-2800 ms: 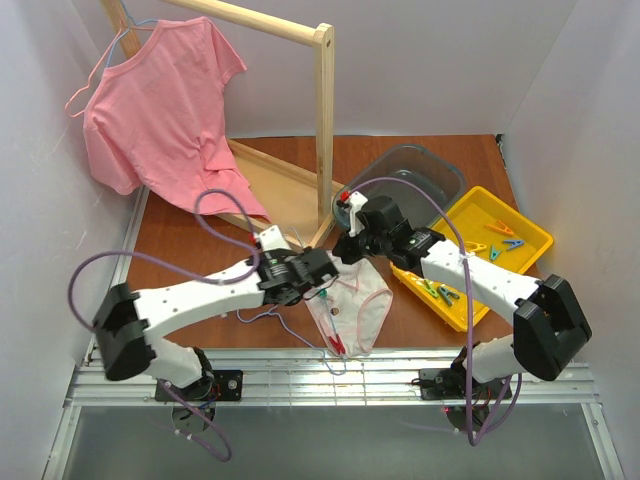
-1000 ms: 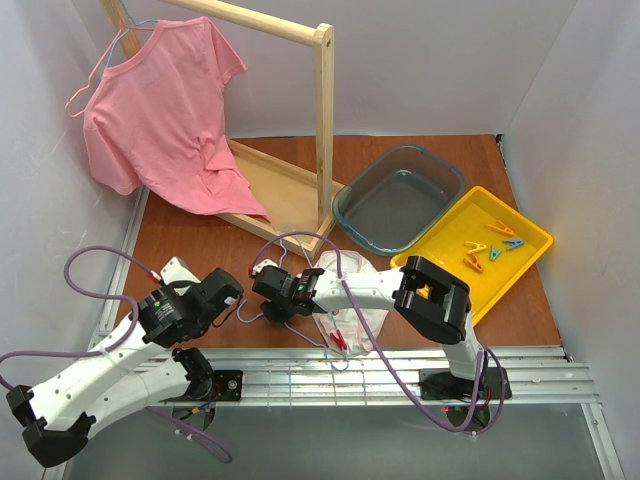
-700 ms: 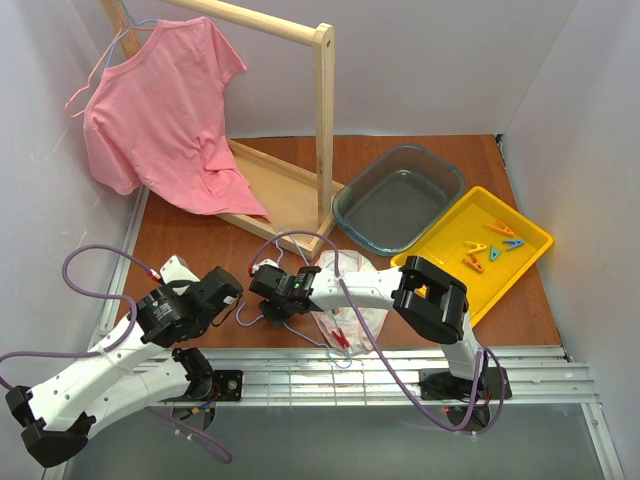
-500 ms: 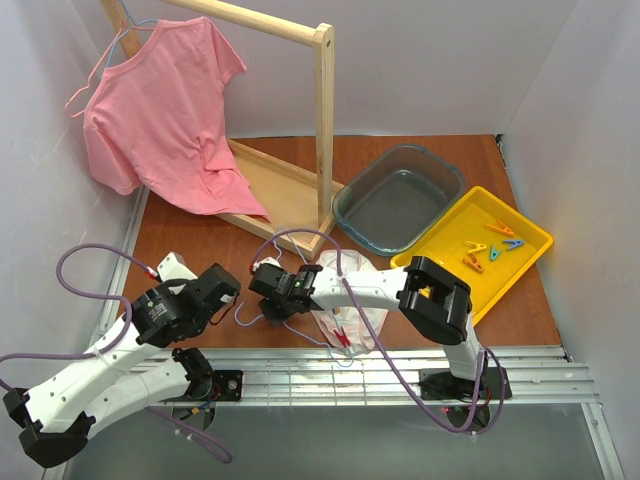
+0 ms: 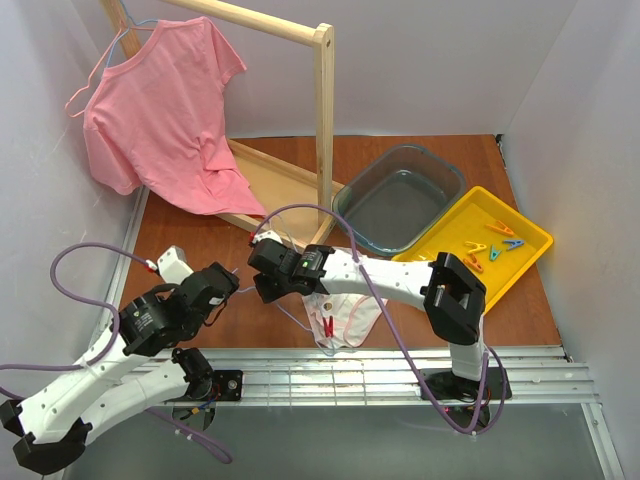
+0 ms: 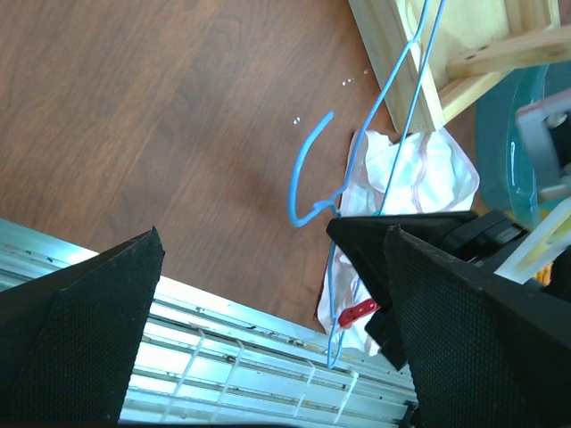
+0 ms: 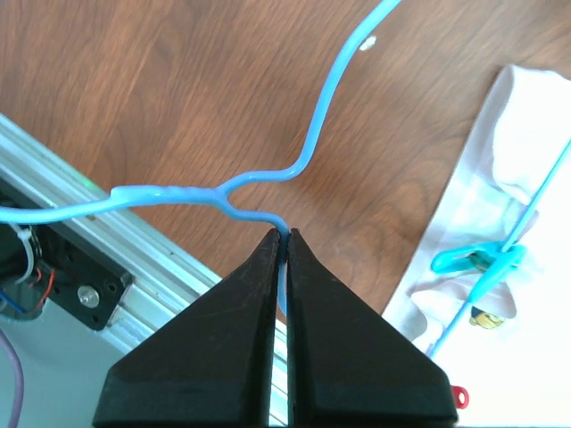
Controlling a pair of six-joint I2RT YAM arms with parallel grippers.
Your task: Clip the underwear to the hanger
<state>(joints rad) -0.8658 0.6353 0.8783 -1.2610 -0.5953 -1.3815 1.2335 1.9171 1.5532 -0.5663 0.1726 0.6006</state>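
Note:
The white underwear with pink trim lies near the table's front edge. A red peg and a teal peg hold it to the light-blue wire hanger. My right gripper is shut on the hanger wire just below the hook's twist. The hook points away over the bare wood, and the underwear shows beside it. My left gripper is open and empty to the left of the hanger, its jaws wide apart in its wrist view.
A pink T-shirt hangs on the wooden rail stand at the back left. A clear tub and a yellow tray with several pegs sit at the right. A metal rail runs along the front edge.
My right gripper has moved a little away from the front edge with the hanger, dragging the underwear and red peg with it. My left arm has drawn back slightly.

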